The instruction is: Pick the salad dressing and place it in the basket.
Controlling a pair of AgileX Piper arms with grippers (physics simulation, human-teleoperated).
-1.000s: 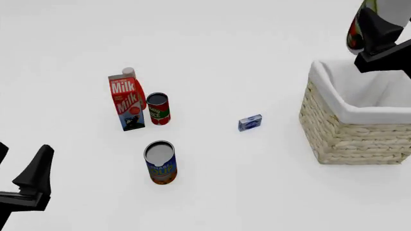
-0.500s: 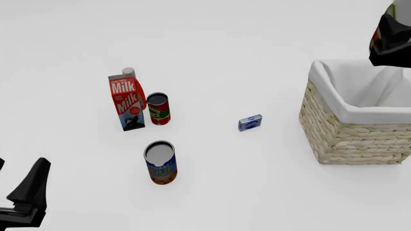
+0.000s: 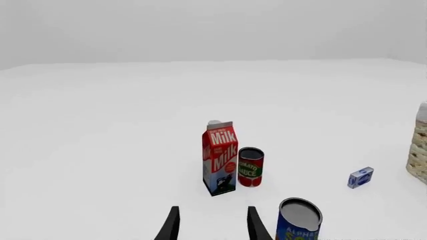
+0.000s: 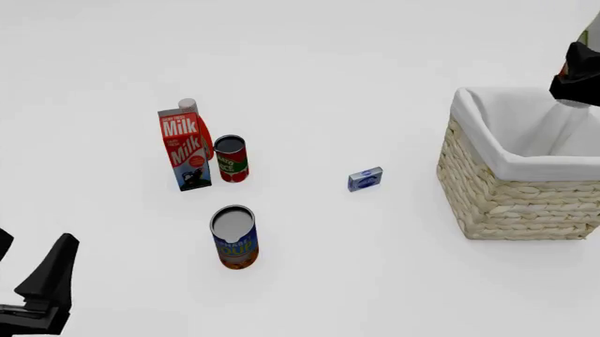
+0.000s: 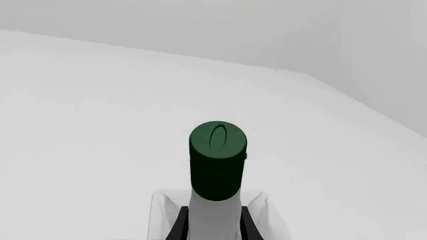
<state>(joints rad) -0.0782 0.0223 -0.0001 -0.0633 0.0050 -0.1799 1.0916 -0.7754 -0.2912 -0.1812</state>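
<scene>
The salad dressing point(image 5: 217, 165) is gripped by the right gripper point(image 5: 212, 222), whose two fingers point(image 5: 179, 225) are closed against the white body of the bottle on either side, with the dark green cap point(image 5: 217, 145) standing out well beyond the fingertips; in the front view only a dark part of this gripper point(image 4: 577, 81) is seen at the picture's edge, above the far side of the basket point(image 4: 516, 203), and the bottle itself can hardly be made out there; the picking is therefore judged done, and the carrying nearly so; what is left is for the bottle to be lowered into the white-lined opening and let go, since nothing is yet seen lying in the basket; the left gripper point(image 3: 212, 225) holds nothing, its fingers point(image 3: 171, 226) parted with a clear gap between them; ahead of those fingertips stand a milk carton point(image 3: 219, 157) and, touching or just beside it, a red can point(image 3: 250, 167), while a blue can point(image 3: 299, 220) stands near, to one side of the fingers, and a small blue box point(image 3: 360, 177) lies further off toward the basket.
</scene>
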